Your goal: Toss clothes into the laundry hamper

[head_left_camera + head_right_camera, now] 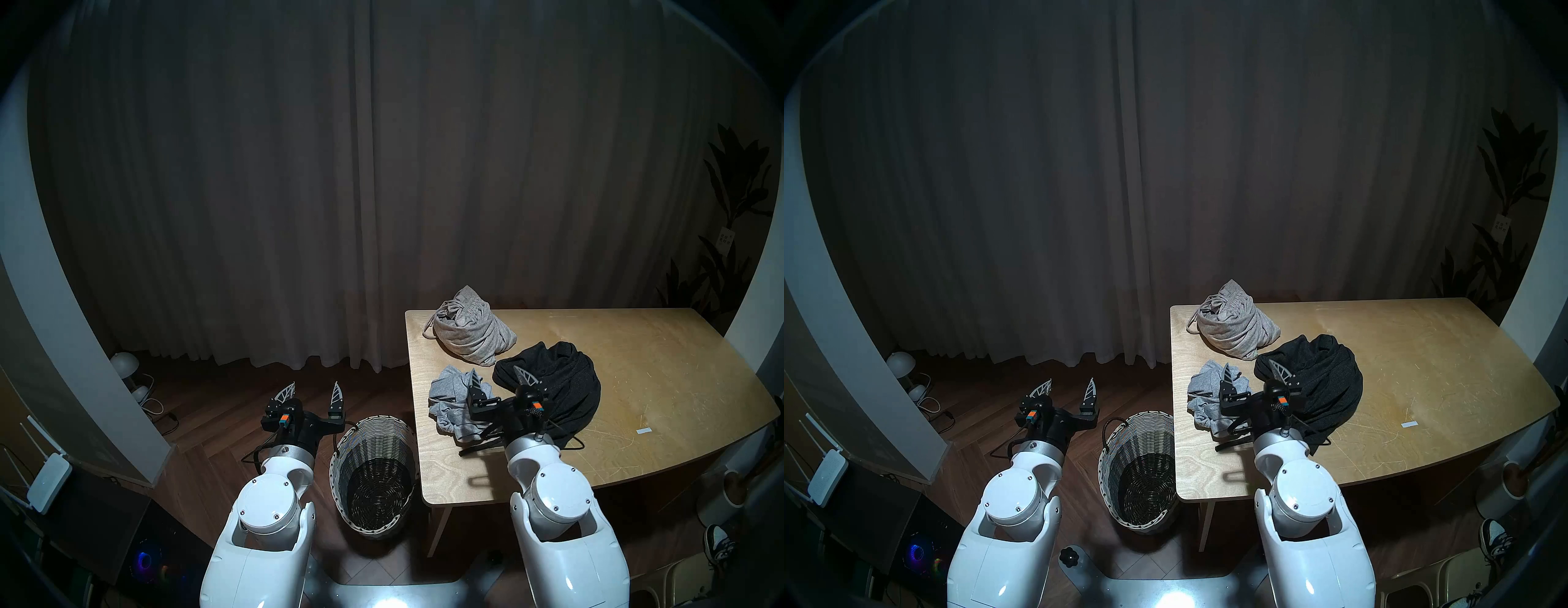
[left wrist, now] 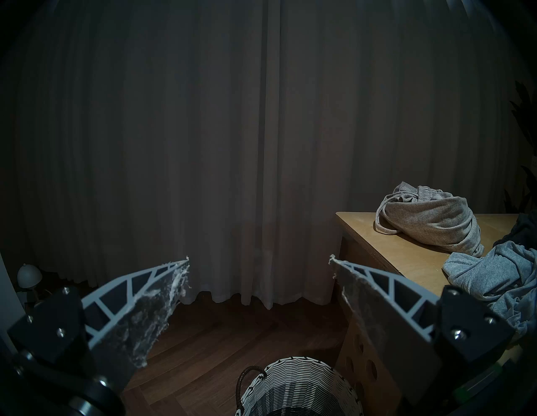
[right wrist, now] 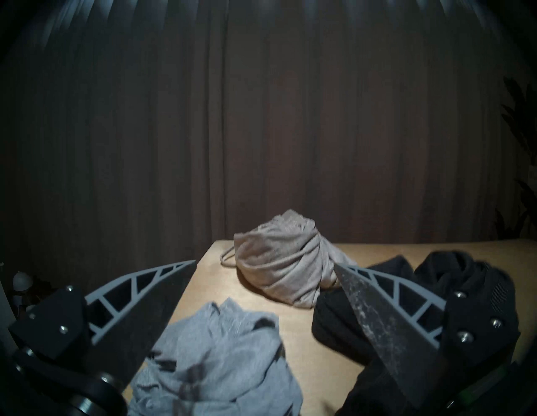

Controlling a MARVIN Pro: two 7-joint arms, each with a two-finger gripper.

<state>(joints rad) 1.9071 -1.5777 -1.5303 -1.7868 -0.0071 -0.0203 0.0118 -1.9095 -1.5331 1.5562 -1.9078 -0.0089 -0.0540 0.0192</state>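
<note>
Both arms reach forward, roughly level. Left tool [image 1: 313,390] hangs over the floor beside the hamper [image 1: 373,475], jaws wide apart, empty. Right tool [image 1: 499,375] is above the desk [image 1: 662,382], jaws spread wide, holding nothing. On the light wood desk: crumpled heather-grey garment [image 1: 449,399], bunched black knit garment [image 1: 564,390], ribbed beige-grey garment [image 1: 471,331] with drawstring. Round whitish wicker hamper, dark inside, stands on the floor at the desk's left edge.

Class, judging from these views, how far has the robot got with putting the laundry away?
Done: nothing; the hamper looks empty. In hand: nothing; both grippers' jaws stand open. Left: the black garment, the small grey one and the beige drawstring one, all on the table.
</note>
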